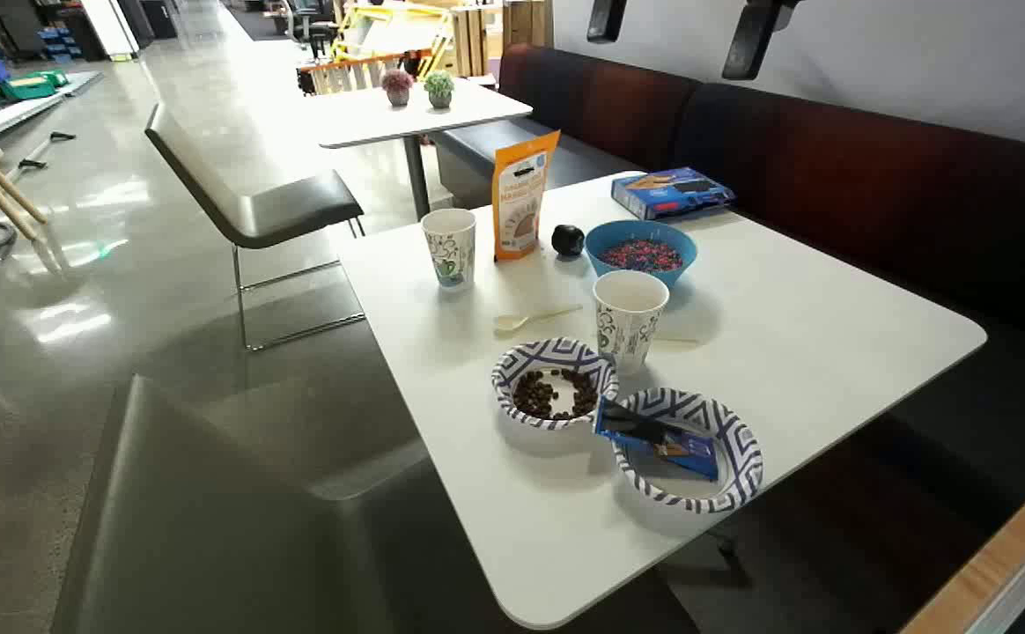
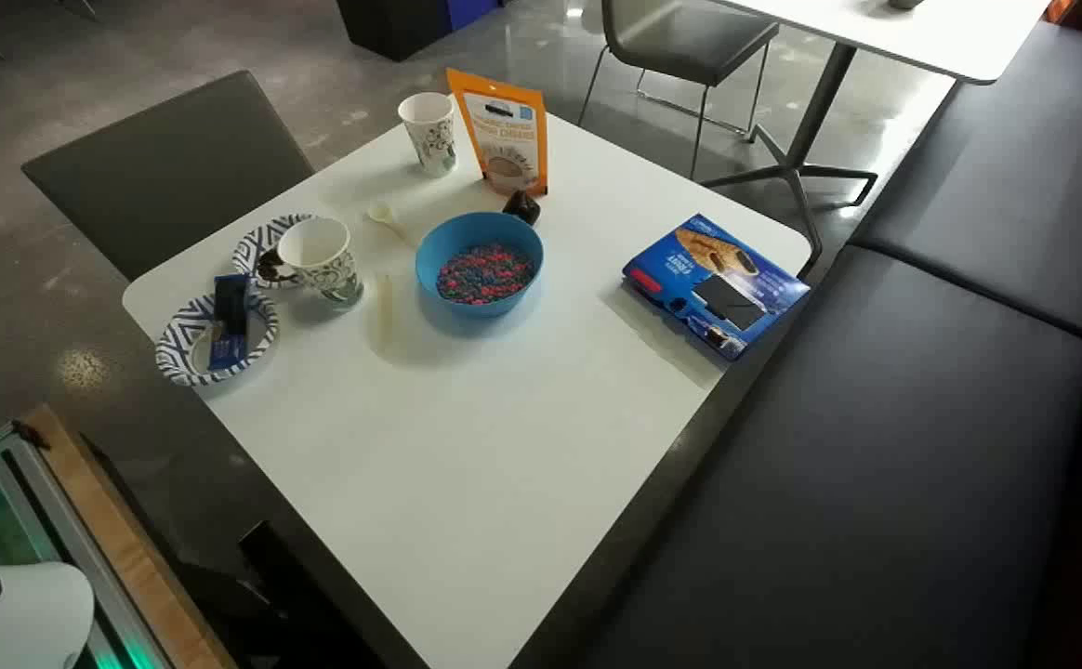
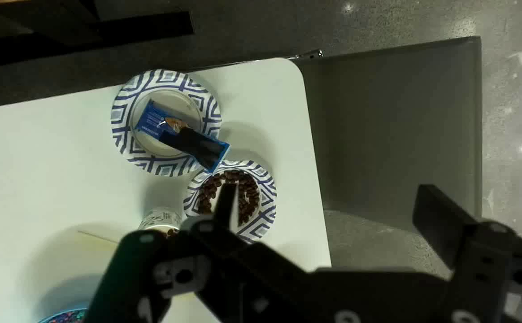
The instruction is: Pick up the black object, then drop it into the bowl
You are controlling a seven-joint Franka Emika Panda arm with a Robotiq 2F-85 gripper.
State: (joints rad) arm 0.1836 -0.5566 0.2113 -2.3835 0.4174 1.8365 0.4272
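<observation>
Black object [image 1: 568,240] on table [image 2: 485,446], bench [image 2: 838,483] alongside

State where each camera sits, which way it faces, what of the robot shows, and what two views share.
In an exterior view: high, nearest the patterned plates, facing across the white table toward a farther table; dark fingers, probably the robot's, hang at top.
In an exterior view: high near the bench, facing down across the table; a white part, likely the arm's, shows lower left.
Wrist view: on the wrist, facing down at the plates; the open gripper crosses the bottom.
Both exterior views share the black object and bowl.
</observation>
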